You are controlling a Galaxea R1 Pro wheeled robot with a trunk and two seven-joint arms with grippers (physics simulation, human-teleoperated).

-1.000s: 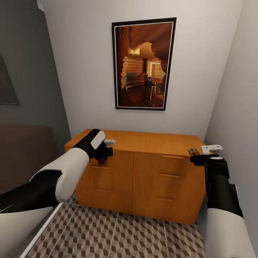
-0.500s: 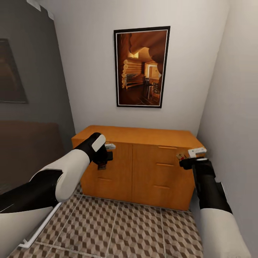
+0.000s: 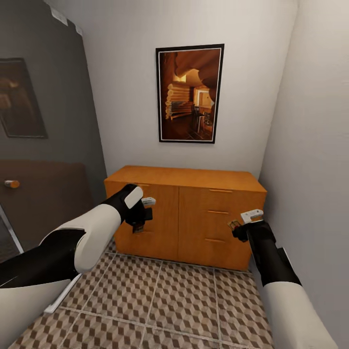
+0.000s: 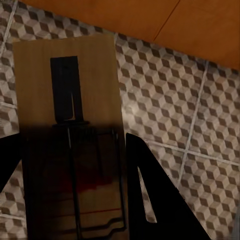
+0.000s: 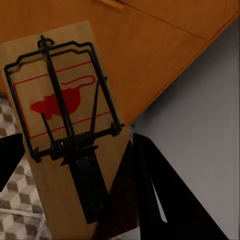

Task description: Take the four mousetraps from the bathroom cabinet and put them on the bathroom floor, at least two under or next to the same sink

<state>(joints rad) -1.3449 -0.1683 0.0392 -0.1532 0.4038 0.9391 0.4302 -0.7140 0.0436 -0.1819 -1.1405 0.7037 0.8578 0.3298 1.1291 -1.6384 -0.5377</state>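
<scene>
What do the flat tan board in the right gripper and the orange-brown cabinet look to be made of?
The flat tan mousetrap board looks like thin, matte, light wood with faint grain, carrying dark wire parts that are probably metal and a printed red mouse. The orange-brown cabinet reads as smooth, satin-finished wood or veneer; being a render, it is hard to say which.

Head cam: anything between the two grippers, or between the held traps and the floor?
Between left gripper and right gripper: just the cabinet front behind. Both mousetraps are held above bare bathroom floor, per head view.
</scene>
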